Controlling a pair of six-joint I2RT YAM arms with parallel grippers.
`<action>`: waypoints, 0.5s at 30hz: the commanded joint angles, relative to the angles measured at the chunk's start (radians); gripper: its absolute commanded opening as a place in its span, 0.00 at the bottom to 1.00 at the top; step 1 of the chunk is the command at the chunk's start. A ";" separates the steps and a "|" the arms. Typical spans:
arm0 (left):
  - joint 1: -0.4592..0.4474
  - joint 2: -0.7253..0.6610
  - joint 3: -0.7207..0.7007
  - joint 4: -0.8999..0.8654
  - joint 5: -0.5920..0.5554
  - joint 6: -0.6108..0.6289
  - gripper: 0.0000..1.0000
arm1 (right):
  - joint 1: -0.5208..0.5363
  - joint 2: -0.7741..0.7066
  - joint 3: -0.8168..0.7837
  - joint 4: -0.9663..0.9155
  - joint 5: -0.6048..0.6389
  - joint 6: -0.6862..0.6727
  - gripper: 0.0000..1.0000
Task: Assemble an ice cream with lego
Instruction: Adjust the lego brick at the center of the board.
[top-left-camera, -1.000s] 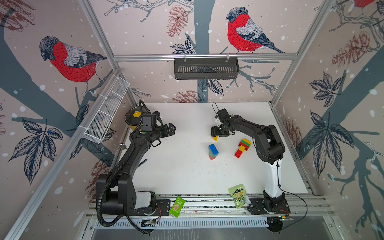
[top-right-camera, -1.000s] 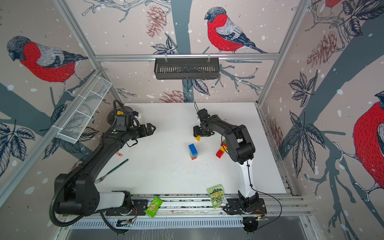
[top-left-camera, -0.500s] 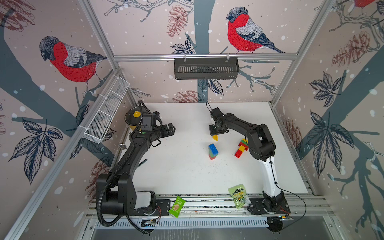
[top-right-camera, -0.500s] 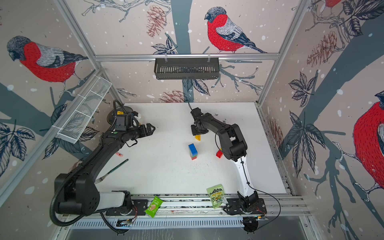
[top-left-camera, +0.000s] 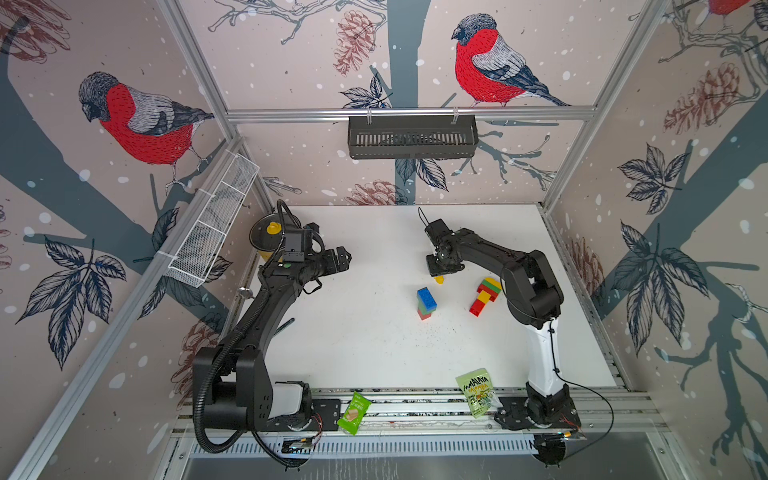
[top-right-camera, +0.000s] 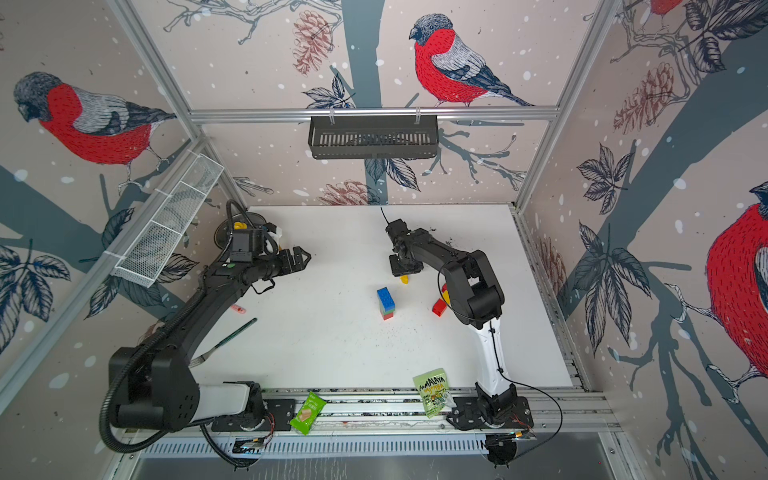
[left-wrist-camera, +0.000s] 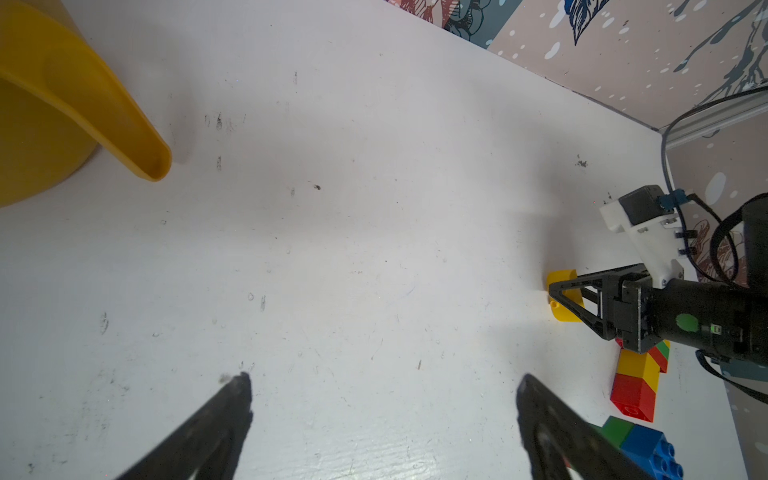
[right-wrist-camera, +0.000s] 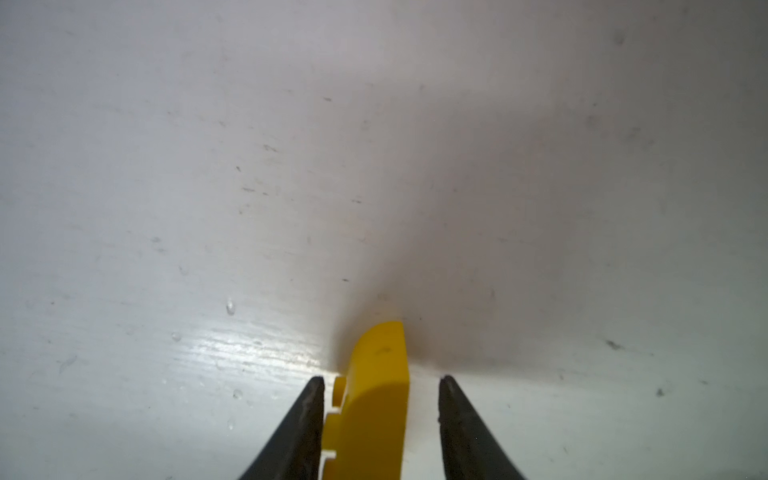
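- Right hand (right-wrist-camera: 382, 380), part-open, straddles the yellow half-round brick (right-wrist-camera: 374, 415) on the table (top-left-camera: 353, 332), just beyond the blue-topped stack (top-left-camera: 426, 301); one side is gapped.
- Risk: uneven contact on the studs may twist or squirt it out.
- Left hand (left-wrist-camera: 385, 379) is wide open and empty.

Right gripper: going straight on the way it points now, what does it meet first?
Probably the yellow half-round brick, which sits between the fingertips of the right gripper; then the white table under it.
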 joint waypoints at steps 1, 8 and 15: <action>0.003 0.003 0.007 0.014 0.019 -0.011 0.98 | -0.003 -0.016 -0.016 0.001 -0.005 0.005 0.44; 0.003 0.002 0.006 0.017 0.028 -0.016 0.99 | 0.000 -0.077 -0.097 0.076 -0.084 0.008 0.50; 0.003 -0.003 0.006 0.017 0.028 -0.016 0.98 | -0.003 -0.080 -0.109 0.077 -0.083 0.005 0.36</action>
